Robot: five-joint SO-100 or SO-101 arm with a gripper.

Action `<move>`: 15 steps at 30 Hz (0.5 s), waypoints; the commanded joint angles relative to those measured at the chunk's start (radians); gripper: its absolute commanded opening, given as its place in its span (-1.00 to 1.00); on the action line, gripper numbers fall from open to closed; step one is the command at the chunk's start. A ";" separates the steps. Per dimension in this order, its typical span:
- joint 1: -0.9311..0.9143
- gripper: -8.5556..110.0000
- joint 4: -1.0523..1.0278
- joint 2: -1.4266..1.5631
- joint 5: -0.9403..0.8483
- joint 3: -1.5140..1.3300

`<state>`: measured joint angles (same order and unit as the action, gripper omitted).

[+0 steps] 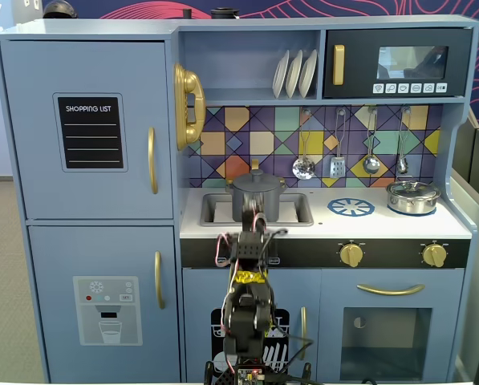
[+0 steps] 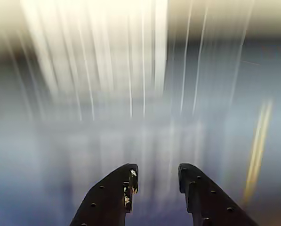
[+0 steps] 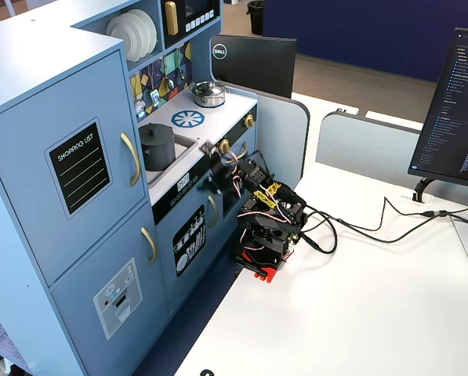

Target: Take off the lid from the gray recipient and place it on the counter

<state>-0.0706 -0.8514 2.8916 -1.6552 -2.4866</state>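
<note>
The gray recipient [image 1: 269, 204] stands in the recessed sink at the left of the white counter [image 1: 383, 223], and it also shows in the side fixed view [image 3: 157, 149]. The dark lid [image 1: 257, 182] with its small knob sits on top of it [image 3: 155, 129]. My gripper [image 1: 251, 213] is raised in front of the counter edge, just before the pot and below the lid. In the other fixed view the gripper [image 3: 208, 150] is right of the pot and apart from it. The wrist view is smeared by motion. There the gripper [image 2: 158, 176] is open with nothing between its fingers.
A shiny steel pot [image 1: 412, 196] with its own lid stands at the counter's right end, next to the printed blue burner [image 1: 351, 207]. Utensils [image 1: 335, 152] hang above the counter. Gold knobs [image 1: 351, 254] stick out below the counter edge. Cables [image 3: 359, 227] run over the white table.
</note>
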 commanded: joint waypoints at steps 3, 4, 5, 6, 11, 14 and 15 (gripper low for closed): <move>-0.006 -0.66 0.479 -0.101 0.031 0.209; -0.006 -0.65 0.480 -0.106 0.032 0.221; -0.011 -0.62 0.492 -0.112 0.038 0.229; -0.012 -0.56 0.509 -0.115 0.048 0.229; -0.006 -0.52 0.543 -0.133 0.020 0.235; 0.000 -0.53 0.555 -0.163 0.014 0.261; -0.002 -0.53 0.560 -0.175 0.005 0.272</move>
<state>-0.0706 -0.3344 2.7382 -1.6352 -2.2918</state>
